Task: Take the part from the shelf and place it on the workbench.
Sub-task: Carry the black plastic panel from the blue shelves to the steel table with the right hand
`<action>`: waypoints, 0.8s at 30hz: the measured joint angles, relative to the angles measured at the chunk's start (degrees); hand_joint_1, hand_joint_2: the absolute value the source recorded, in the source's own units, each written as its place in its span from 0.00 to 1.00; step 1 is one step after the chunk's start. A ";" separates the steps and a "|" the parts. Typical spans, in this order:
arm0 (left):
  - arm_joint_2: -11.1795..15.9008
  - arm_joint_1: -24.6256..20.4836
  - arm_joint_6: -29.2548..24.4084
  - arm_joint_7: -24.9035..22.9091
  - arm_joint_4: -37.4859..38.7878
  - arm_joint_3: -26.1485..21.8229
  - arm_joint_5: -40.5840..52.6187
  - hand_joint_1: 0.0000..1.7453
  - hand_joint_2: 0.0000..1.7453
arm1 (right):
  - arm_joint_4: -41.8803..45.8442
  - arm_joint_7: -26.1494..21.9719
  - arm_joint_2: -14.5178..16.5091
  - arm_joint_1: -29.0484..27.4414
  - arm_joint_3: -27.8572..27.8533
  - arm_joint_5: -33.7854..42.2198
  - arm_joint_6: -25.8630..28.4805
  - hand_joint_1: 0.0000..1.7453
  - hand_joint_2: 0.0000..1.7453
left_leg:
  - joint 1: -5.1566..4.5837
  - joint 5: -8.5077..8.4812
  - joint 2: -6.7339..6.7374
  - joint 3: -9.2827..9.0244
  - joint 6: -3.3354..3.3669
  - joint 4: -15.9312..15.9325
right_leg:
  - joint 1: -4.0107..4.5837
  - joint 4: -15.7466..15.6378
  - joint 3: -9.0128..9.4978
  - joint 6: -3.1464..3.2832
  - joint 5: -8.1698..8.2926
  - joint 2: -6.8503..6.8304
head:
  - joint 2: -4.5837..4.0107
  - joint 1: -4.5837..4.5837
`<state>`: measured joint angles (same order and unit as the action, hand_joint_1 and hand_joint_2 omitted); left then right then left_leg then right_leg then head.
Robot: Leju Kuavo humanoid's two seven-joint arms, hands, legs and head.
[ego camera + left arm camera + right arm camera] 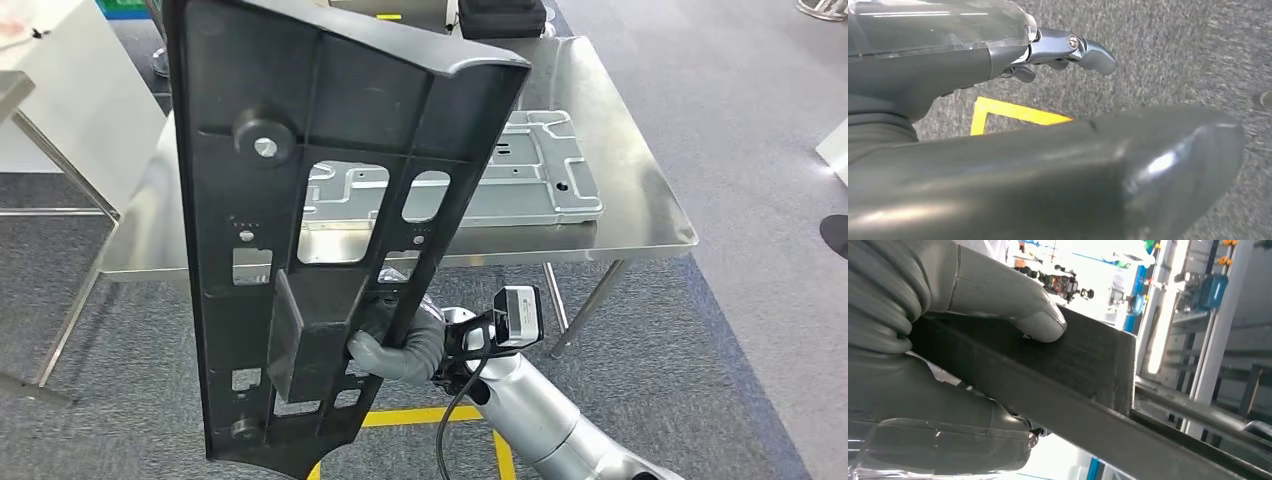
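A long black moulded plastic part (320,200), ribbed and pierced with rounded window cut-outs, is held up close in front of the head camera, standing nearly upright and leaning slightly to one side. It is gripped by the right hand (395,345) near its lower half, where grey fingers are seen wrapped around one edge beside a raised rectangular block on the part. In the right wrist view the thick grey thumb (1040,322) is pressed flat on a dark face of the part (1083,365), with the rest of the right hand (923,365) closed around the edge below it. The silver right arm (560,420) is seen rising from the lower edge of the head view, with a small camera module (518,315) and a black cable at the wrist.

Beyond the part, a stainless steel workbench (640,200) on thin legs is seen, and on it a flat grey stamped metal panel (540,170) lies (partly visible through the part's cut-outs). The part is held above the floor, nearer the camera than the bench, and is not resting on it.

In the left wrist view the left hand (998,55) is seen above grey carpet (1173,55) and a yellow floor marking (1008,112); its dark fingers (1088,50) are extended and apart, with nothing held.
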<state>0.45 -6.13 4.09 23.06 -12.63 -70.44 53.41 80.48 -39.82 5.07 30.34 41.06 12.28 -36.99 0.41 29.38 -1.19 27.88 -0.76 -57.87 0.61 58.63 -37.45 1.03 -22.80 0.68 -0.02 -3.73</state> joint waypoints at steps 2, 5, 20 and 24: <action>0.01 -0.02 0.04 0.05 0.00 0.01 -0.02 0.00 0.00 | 0.01 -0.02 0.13 0.20 0.00 0.04 0.01 1.00 1.00 | 0.08 -0.28 0.20 0.42 -0.53 -1.95 | -0.20 -0.91 1.39 0.71 -0.28 0.00 | 0.00 -0.02; 0.02 -0.11 0.08 0.08 0.00 0.02 -0.03 0.00 0.00 | 0.01 -0.02 0.21 0.42 0.04 0.03 0.01 1.00 1.00 | 0.30 2.44 0.56 5.82 -1.30 -10.85 | -0.33 -1.44 3.31 1.35 -1.49 -0.11 | 0.00 -0.02; 0.14 -0.31 0.07 0.15 0.00 0.02 -0.07 0.00 0.00 | 0.45 0.13 0.06 0.83 -0.52 0.41 0.43 1.00 1.00 | 0.36 -5.84 0.87 6.82 1.50 0.51 | -0.59 8.13 3.91 -1.90 -11.42 -0.11 | 0.00 -0.02; 0.14 -0.06 0.08 0.75 0.00 0.00 -0.62 0.00 0.00 | 0.44 0.09 -0.76 -0.18 -2.41 -0.87 2.89 1.00 1.00 | 0.31 -4.29 0.70 5.34 1.59 0.37 | -0.83 14.38 -3.17 -1.95 -9.24 -0.17 | 0.00 -0.02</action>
<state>0.59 -6.19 4.17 23.81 -12.63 -70.44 52.79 80.93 -39.74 4.32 30.16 38.65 11.41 -34.09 0.72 25.09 -0.49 33.21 0.83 -57.51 -0.22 73.01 -40.63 -0.92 -32.04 0.51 -0.02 -3.75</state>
